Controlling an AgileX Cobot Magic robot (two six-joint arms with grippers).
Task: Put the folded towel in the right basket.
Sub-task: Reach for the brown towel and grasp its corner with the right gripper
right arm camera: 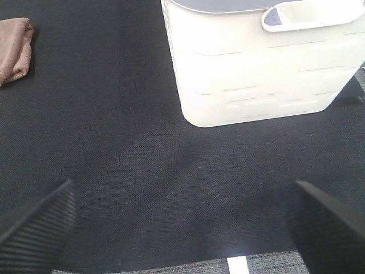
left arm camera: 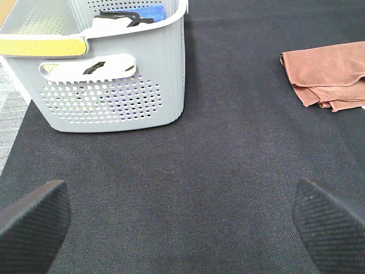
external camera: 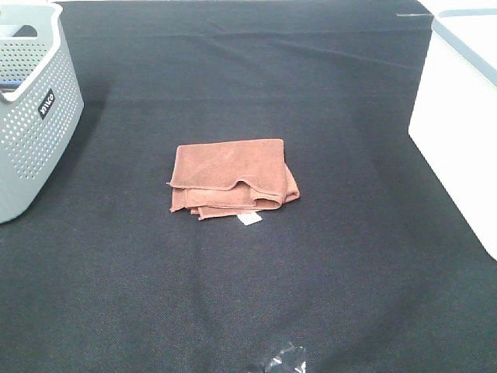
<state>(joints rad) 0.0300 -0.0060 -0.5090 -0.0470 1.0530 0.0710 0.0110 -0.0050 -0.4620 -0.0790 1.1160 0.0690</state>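
Black counter (external camera: 311,93) under everything. At its right edge the white basket (external camera: 458,132); at the left edge the grey perforated basket (external camera: 31,132), with dark and blue items inside. Folded brown towel (external camera: 231,177) flat near the middle of the counter, well apart from both baskets. Left gripper (left arm camera: 182,220) and right gripper (right arm camera: 183,222) each above bare counter, jaws spread wide, grasping nothing. Small white tag (external camera: 248,219) at the towel's near edge.

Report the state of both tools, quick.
Left tool: open, holding nothing.
Right tool: open, holding nothing.
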